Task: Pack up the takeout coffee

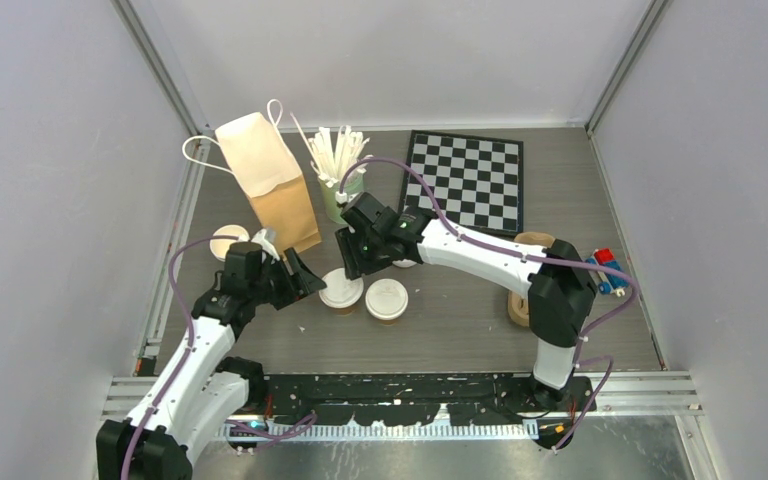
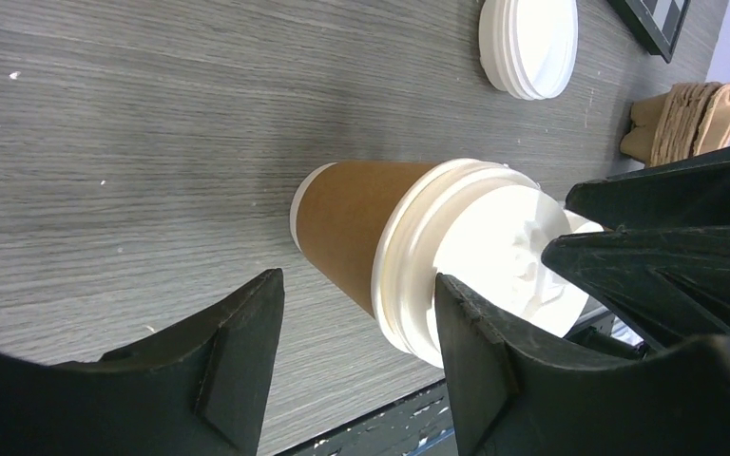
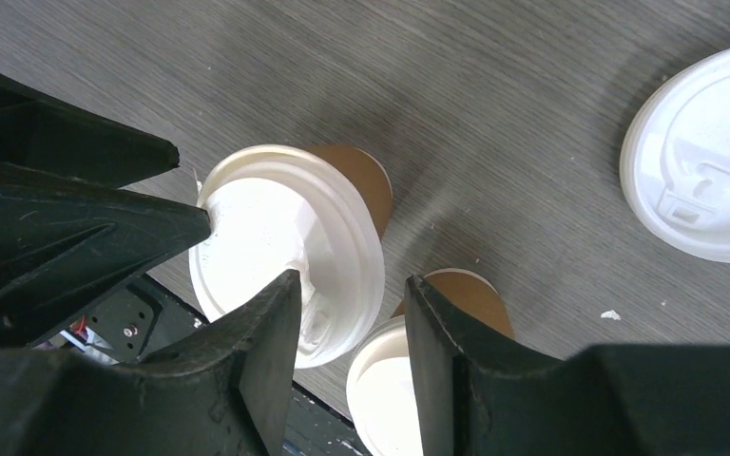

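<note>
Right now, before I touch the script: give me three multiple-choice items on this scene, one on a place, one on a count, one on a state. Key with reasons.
1. Where does the paper bag stand?
A. Back left, beside the can of sticks
B. Front right, by the arm bases
C. Lying flat at the centre

2. How many lidded cups stand at the centre?
A. One
B. Two
C. Four

3. How are those cups?
A. Upright, lids on
B. Tipped over
C. Upright, lids off

Key: 1 A, the top view shows it upright just left of the can; 2 B, a pair stands side by side; 3 A, a white lid faces up on each.
</note>
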{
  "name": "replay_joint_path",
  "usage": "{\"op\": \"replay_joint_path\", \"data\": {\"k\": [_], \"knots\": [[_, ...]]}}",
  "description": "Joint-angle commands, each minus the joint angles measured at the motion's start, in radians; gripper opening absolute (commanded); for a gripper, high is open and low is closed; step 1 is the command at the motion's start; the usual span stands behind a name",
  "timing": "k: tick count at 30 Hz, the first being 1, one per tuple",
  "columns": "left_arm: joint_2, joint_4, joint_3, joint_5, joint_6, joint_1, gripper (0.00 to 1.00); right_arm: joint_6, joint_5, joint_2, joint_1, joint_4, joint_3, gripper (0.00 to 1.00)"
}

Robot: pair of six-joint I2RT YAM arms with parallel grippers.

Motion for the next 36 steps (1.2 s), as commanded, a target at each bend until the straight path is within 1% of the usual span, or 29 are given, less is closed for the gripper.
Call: {"op": "replay_joint_path", "data": {"k": [1,6,15,20,24,25,28,30,36], "knots": [[-0.019,-0.022,0.048,-0.034,0.013,-0.003,0.60,0.018,-0.035,0.009,-0.003,0.023,0.014,0.49],[-0.035,-0.018,0.052,-0.042,-0.001,-0.002,0.58,0.018,-0.042,0.019,-0.003,0.022,0.018,0.47],[-0.046,0.000,0.055,-0.013,-0.022,-0.003,0.59,0.011,-0.049,0.025,-0.003,0.032,0.022,0.38],[-0.021,0.021,0.051,0.031,-0.011,-0.003,0.61,0.011,-0.051,0.030,-0.003,0.032,0.022,0.36],[-0.003,0.018,0.054,0.049,0.011,-0.002,0.65,0.010,-0.051,0.030,-0.003,0.032,0.027,0.35],[-0.001,0.015,0.056,0.054,0.017,-0.003,0.66,0.012,-0.052,0.030,-0.003,0.032,0.030,0.35],[-0.006,0.011,0.053,0.056,0.021,-0.003,0.69,0.021,-0.042,0.017,-0.002,0.029,0.019,0.43],[-0.015,0.010,0.049,0.053,0.022,-0.003,0.70,0.022,-0.035,0.004,-0.001,0.034,0.001,0.46],[-0.008,0.013,0.047,0.059,0.022,-0.003,0.66,0.023,-0.047,-0.007,-0.001,0.057,-0.044,0.46]]}}
